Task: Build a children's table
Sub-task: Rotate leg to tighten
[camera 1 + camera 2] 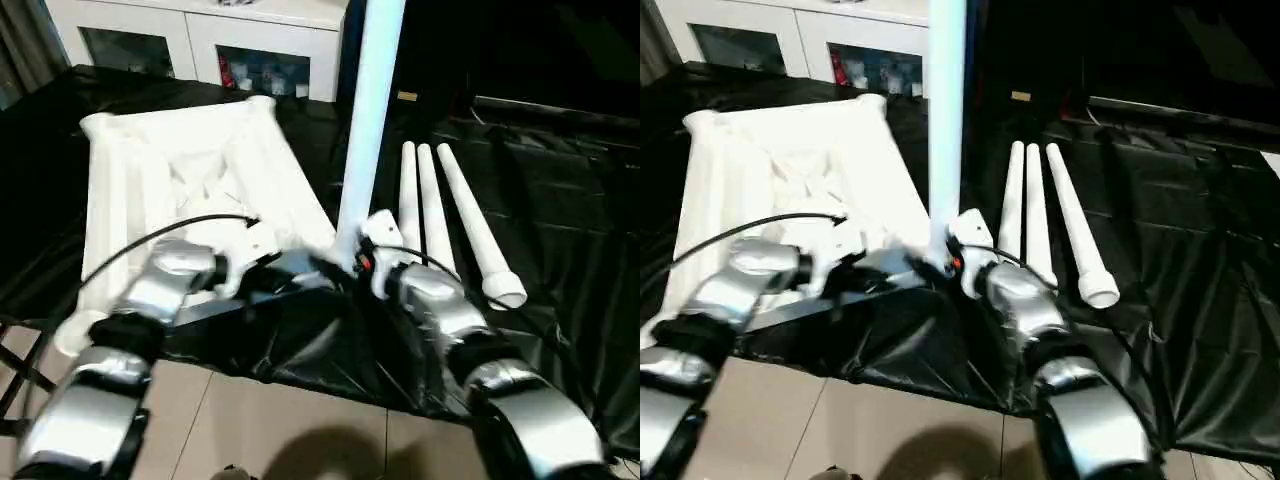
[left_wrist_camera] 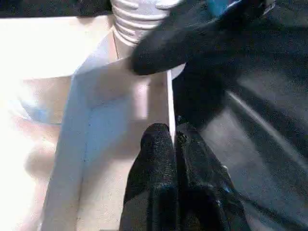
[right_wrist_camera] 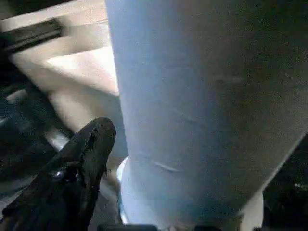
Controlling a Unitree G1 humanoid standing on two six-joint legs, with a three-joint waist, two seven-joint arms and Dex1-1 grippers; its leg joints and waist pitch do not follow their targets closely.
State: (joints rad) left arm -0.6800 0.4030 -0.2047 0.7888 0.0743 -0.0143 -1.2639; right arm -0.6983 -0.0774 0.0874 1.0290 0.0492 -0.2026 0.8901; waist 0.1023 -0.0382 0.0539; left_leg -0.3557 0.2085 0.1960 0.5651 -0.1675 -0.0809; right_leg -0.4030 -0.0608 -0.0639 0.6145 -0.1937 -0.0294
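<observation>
On the black sheet (image 1: 560, 200) that covers the work surface, the tabletop (image 1: 150, 170) lies ribbed side up toward the left edge, and one leg (image 1: 368, 110) stands upright in its near right corner socket, threads visible at the foot in the left wrist view. Three more legs (image 1: 432, 210) lie side by side on the sheet toward the right, well apart from the tabletop. The left gripper (image 2: 172, 144) is pinched closed on the thin rim of the tabletop beside that socket, steadying it. The right gripper (image 1: 352, 255) sits at the foot of the standing leg; one finger (image 3: 89, 144) shows just beside the tube, and I cannot tell whether the jaws are free of it. By my reckoning the plastic is light, stiff and smooth, so a tall leg will tip easily and slide in a loose grip; low on the tube, close to the socket, looks the surest hold. A white cabinet (image 1: 200, 35) stands beyond the far edge.
</observation>
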